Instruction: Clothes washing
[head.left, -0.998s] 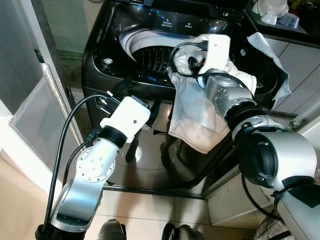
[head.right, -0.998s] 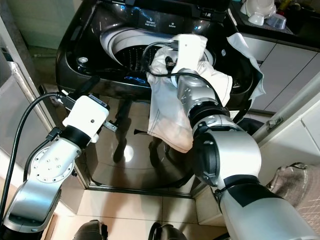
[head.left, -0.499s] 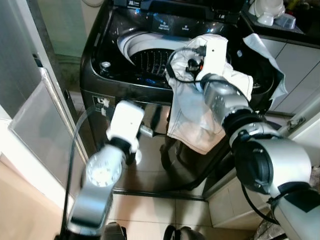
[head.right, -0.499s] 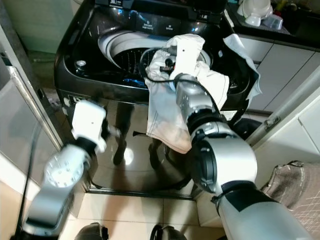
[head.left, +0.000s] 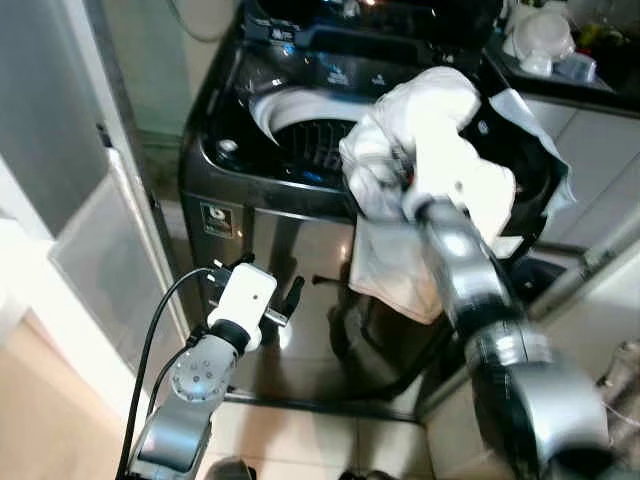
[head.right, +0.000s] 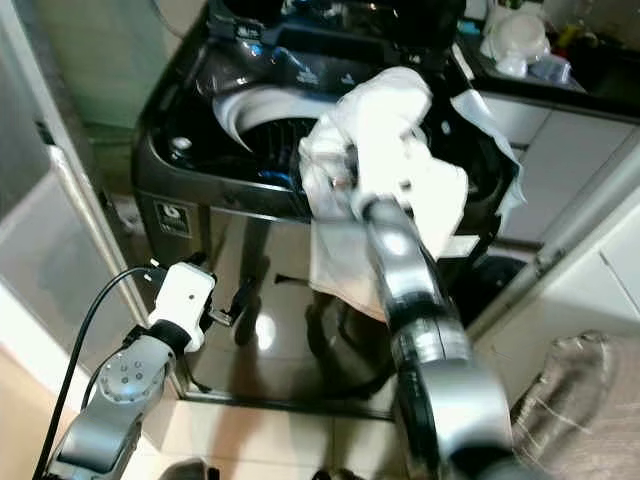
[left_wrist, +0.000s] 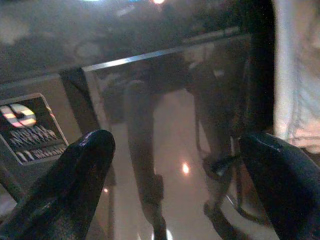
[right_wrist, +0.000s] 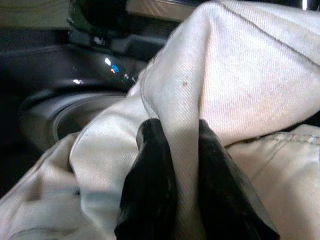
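Note:
A dark top-loading washing machine stands before me with its lid up and its pale drum showing. A white garment is bunched over the machine's front right rim, and its tail hangs down the glossy front panel. My right gripper is shut on a fold of this garment, above the rim beside the drum; cloth covers it in the head views. My left gripper hangs low before the front panel, open, with its fingers wide apart and nothing between them.
White cabinets stand to the machine's right, with white bowls on the dark counter above. A grey door panel closes in the left side. Glossy tile floor lies in front. A beige woven thing sits low right.
My left arm has dropped lower in front of the washer. The right arm has stretched forward and holds the bunched garment over the rim. The camera has also shifted.

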